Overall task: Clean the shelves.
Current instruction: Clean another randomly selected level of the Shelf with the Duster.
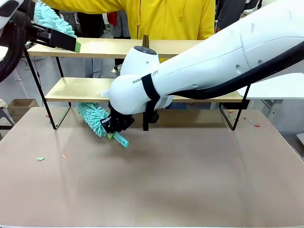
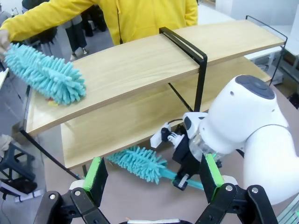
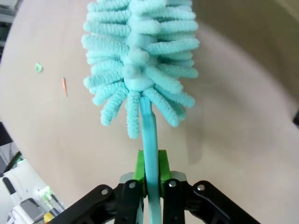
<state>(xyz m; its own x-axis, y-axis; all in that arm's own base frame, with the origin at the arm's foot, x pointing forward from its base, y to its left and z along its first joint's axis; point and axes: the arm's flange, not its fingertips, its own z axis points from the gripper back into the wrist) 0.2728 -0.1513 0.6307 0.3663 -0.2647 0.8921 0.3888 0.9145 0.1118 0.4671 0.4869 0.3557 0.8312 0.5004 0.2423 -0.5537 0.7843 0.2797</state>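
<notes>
Now | shelves (image 1: 85, 89): 2 boards | dusters: 2 | right gripper (image 3: 150, 173) clenching one duster (image 3: 140, 60) | left gripper (image 2: 152, 179) released, holding nothing

The near tabletop (image 1: 190, 185) lies open across the lower frame. At centre, the right arm (image 1: 199, 66) and the shelves' (image 1: 85, 89) black post (image 1: 145, 121) block passage.
</notes>
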